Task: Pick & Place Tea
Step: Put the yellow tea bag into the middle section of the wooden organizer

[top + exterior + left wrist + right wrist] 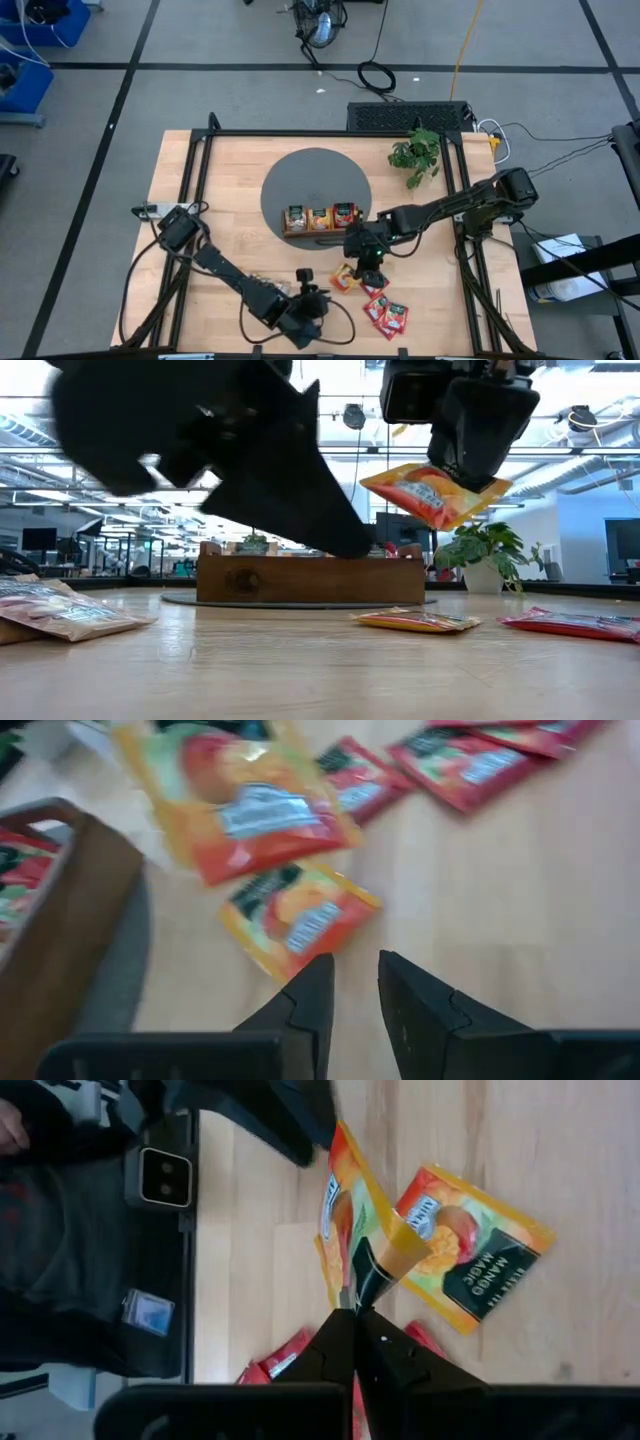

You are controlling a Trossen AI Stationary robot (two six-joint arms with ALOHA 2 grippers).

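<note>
Right gripper jaws pinching orange sachet, left gripper empty

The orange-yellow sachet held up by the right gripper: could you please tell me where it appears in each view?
High view: mostly hidden under the right gripper, right of centre, low.
Low view: held orange-yellow sachet hangs upper right, clear of the table.
Left wrist view: upper left, blurred.
Right wrist view: centre, seen edge-on, pinched at its corner.
Shared landmark: the second orange-yellow sachet lying on the table.
</note>
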